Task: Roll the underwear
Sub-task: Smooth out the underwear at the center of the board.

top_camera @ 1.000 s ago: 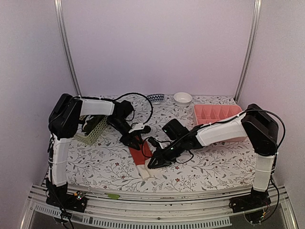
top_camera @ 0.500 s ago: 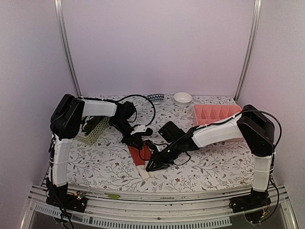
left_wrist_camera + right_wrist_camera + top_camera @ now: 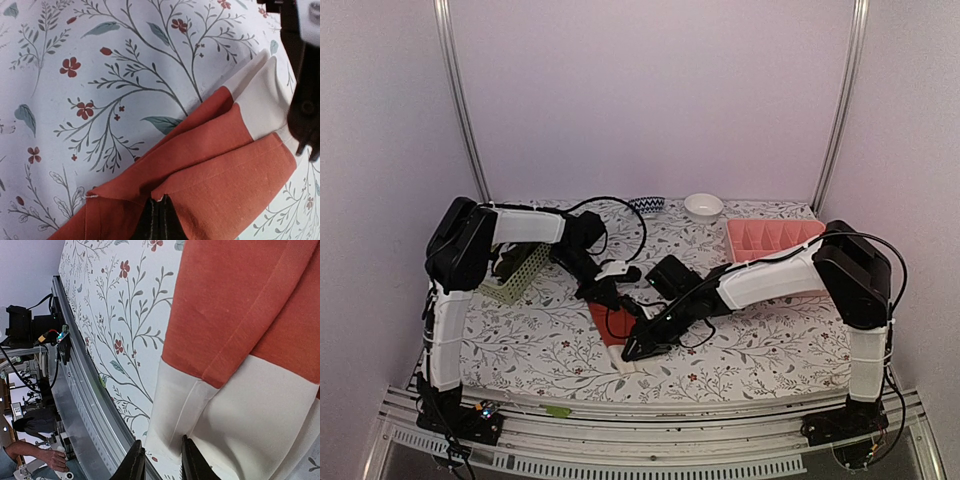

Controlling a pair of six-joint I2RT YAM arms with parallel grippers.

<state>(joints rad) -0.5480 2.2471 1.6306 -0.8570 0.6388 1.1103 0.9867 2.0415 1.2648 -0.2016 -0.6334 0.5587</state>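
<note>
What changes in this last second is the left pincer (image 3: 159, 223): a second ago its jaws stand about half apart over the far end of the red-orange underwear (image 3: 607, 325), and now they are clenched, with a raised fold of the red cloth nipped between the tips, as the left wrist view shows at its bottom edge. The garment itself lies flat on the flowered worktop (image 3: 530, 335), between the two arms and near the front edge. It is already folded lengthwise into a narrow strip, red at the far end and ending in a cream band (image 3: 240, 410) at the near end. Over the same second the right arm slides a little to the left and towards the front, and the right pincer (image 3: 161, 461) now sits at that cream end. Its jaws stand partly apart, astride the corner of the band. Whether they actually nip the cloth or only bracket it we cannot tell from the wrist view. The pink divided tray (image 3: 775, 238) and the green perforated basket (image 3: 517, 272) sit untouched, well apart from the work. We read this as the moment when both ends of the strip are taken in hand: no turn of the roll has been made yet, since the cloth shows no coil anywhere. With the far end now gripped, we judge the task to be at its start, and the next move will need one end held steady while the other is turned over onto it.
</note>
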